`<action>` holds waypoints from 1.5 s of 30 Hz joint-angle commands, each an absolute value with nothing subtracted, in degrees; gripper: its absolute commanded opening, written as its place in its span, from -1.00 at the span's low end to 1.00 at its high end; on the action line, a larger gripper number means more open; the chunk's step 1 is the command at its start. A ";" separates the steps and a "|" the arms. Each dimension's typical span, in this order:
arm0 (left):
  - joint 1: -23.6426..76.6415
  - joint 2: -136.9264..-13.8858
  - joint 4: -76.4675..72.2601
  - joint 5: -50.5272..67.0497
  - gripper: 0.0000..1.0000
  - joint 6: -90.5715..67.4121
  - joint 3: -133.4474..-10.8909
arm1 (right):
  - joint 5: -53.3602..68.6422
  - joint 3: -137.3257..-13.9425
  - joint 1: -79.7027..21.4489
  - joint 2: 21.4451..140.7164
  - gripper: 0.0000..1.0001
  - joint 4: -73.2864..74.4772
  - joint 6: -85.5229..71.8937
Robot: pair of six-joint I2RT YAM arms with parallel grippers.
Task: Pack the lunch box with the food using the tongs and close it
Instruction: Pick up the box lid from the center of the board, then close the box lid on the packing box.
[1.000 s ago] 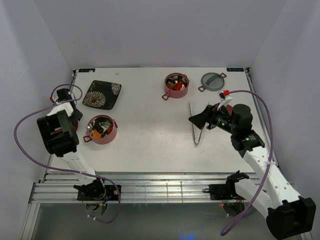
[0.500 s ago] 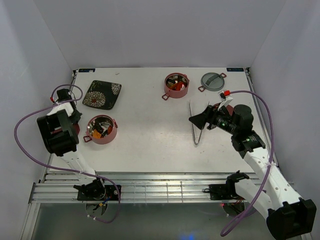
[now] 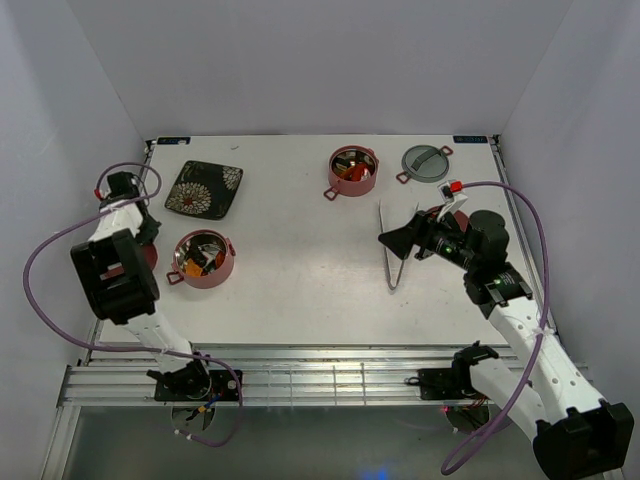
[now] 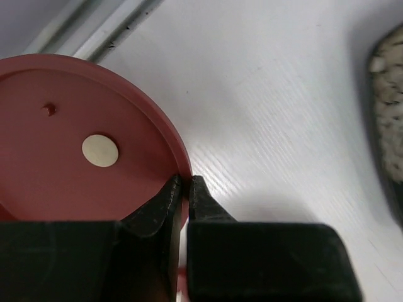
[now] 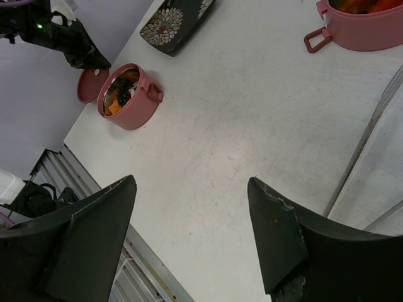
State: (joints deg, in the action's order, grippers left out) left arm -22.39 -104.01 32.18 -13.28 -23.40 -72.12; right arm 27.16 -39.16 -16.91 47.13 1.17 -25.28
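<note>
Pinching the thin rim of a flat red disc lid point(image 4: 75, 145), the left gripper point(image 4: 184, 182) has its two black fingers nearly together, with only the lid's edge between them. That lid is held up off the table point(image 3: 300, 290) just left of the near bowl point(image 3: 203, 258), close against its side. The near bowl stands uncovered, with orange and dark pieces of food point(image 3: 197, 260) inside. Behind the near bowl, toward the back wall, sits the dark patterned plate point(image 3: 205, 188). Well to the right of the near bowl and farther back is the far bowl point(image 3: 352, 170), also uncovered and holding orange and red pieces. Farther right again lies the grey metal lid point(image 3: 425, 162). Also well to the right of the near bowl lie the tongs point(image 3: 392, 272), flat on the table, their joined end pointing toward the arms' bases. The right gripper point(image 3: 395, 240) hangs above them with its jaws spread wide, holding nothing.
</note>
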 commanded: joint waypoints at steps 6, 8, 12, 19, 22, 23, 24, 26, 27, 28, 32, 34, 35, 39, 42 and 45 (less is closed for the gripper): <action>-21.19 -92.12 39.28 -13.18 -1.00 -23.12 -78.83 | 27.16 -39.99 -17.05 46.23 0.56 -0.09 -24.87; -18.56 -91.06 41.47 -12.75 -1.00 -22.94 -79.63 | 27.07 -39.90 -17.05 46.05 0.56 -0.09 -24.87; -9.87 -88.51 45.51 -13.52 -1.00 -23.20 -81.21 | 27.16 -39.90 -17.05 45.97 0.56 -0.09 -24.87; 5.17 -86.31 50.44 -18.54 -1.00 -26.63 -80.77 | 26.89 -40.08 -17.05 45.62 0.57 2.11 -24.35; 6.41 -85.52 51.42 -18.02 -1.00 -27.24 -79.63 | 26.54 -40.52 -17.05 45.62 0.57 2.81 -24.08; 7.29 -84.91 51.42 -17.84 -1.00 -27.33 -78.76 | 26.54 -40.60 -17.05 45.62 0.57 2.81 -24.08; 7.64 -84.73 51.50 -17.75 -1.00 -27.51 -78.23 | 26.28 -40.69 -17.14 45.53 0.57 2.81 -24.08; 9.04 -84.20 51.50 -16.44 -1.00 -27.68 -77.09 | 26.19 -40.87 -17.05 45.70 0.57 2.81 -24.00; 9.31 -83.94 51.50 -16.61 -1.00 -27.69 -75.95 | 26.02 -40.87 -17.05 45.88 0.57 2.90 -23.99; 9.75 -83.85 51.50 -17.22 -1.00 -27.95 -75.33 | 25.93 -41.04 -17.14 45.88 0.57 2.90 -23.99; 9.93 -83.67 50.02 -15.39 -1.00 -28.39 -71.90 | 25.49 -41.22 -17.05 46.05 0.57 3.34 -23.91; 9.93 -83.32 48.35 -14.07 -1.00 -27.86 -69.54 | 25.23 -41.31 -17.14 46.05 0.58 3.51 -23.82; 10.11 -83.23 47.03 -13.63 -1.00 -27.60 -69.00 | 25.22 -41.31 -17.14 45.97 0.58 3.52 -23.82; 10.02 -83.58 45.44 -14.06 -0.99 -27.42 -67.24 | 25.14 -41.57 -17.14 45.88 0.57 4.13 -23.64; 10.02 -84.37 44.39 -13.62 -0.88 -27.42 -66.88 | 24.87 -41.48 -17.14 45.62 0.58 4.13 -23.55; 10.02 -84.99 44.12 -13.27 -0.68 -27.60 -66.89 | 24.87 -41.48 -17.14 45.53 0.58 4.04 -23.47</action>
